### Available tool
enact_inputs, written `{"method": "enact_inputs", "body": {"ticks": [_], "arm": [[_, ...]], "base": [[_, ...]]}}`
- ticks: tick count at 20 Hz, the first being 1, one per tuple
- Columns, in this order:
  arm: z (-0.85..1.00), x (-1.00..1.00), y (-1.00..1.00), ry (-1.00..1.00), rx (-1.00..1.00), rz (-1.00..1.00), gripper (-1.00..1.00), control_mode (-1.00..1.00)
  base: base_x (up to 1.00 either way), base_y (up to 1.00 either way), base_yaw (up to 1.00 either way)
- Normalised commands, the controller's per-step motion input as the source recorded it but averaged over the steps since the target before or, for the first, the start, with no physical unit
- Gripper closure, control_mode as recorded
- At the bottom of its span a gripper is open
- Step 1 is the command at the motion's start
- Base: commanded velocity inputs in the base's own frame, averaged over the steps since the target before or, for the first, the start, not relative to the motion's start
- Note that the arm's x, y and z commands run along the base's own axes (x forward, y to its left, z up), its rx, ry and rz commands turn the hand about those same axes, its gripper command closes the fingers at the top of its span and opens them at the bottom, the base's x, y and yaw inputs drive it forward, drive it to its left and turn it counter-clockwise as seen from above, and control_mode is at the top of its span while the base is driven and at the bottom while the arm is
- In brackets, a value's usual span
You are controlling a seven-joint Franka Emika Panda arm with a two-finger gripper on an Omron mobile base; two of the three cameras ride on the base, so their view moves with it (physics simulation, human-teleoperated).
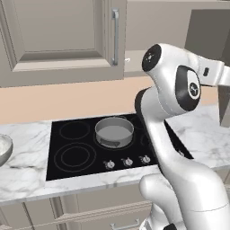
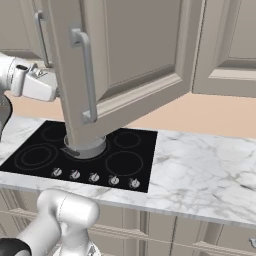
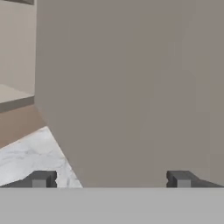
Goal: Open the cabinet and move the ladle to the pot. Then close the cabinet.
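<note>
The cabinet's left door (image 1: pixel 58 36) is shut. Its right door (image 2: pixel 125 55) stands swung out over the stove, and the silver bar handle (image 2: pixel 87 75) faces the right base view. My gripper (image 3: pixel 110 179) is open and empty, close up against the open door's plain inner face (image 3: pixel 131 87). My hand (image 2: pixel 30 84) sits just left of that door. The grey pot (image 1: pixel 114 131) stands on the middle burner, partly hidden by the door in the right base view. A small pale bit at the left end of the open shelf looks like the ladle (image 1: pixel 127 59).
A black cooktop (image 1: pixel 72 152) with front knobs sits in the marble counter (image 2: pixel 200 170). A whitish bowl (image 1: pixel 2 148) stands at the far left. Another wall cabinet (image 2: pixel 230 45) hangs to the right. Low drawers run below the counter.
</note>
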Motion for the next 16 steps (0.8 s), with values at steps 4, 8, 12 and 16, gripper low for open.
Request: {"method": "enact_inputs", "body": {"ticks": [4, 8, 12, 16], "arm": [[0.00, 0.00, -0.73, 0.00, -0.07, -0.16, -1.00, -1.00], [0.00, -0.01, -0.71, 0.00, -0.06, -0.12, -1.00, -1.00], [0.00, -0.09, -0.60, 0.00, -0.04, -0.10, -1.00, -1.00], [0.00, -0.16, -0.57, 0.00, -0.03, -0.07, -1.00, -1.00]], "base": [[0.00, 0.00, 0.00], [0.00, 0.00, 0.00], [0.00, 0.00, 0.00], [0.00, 0.00, 0.00]]}}
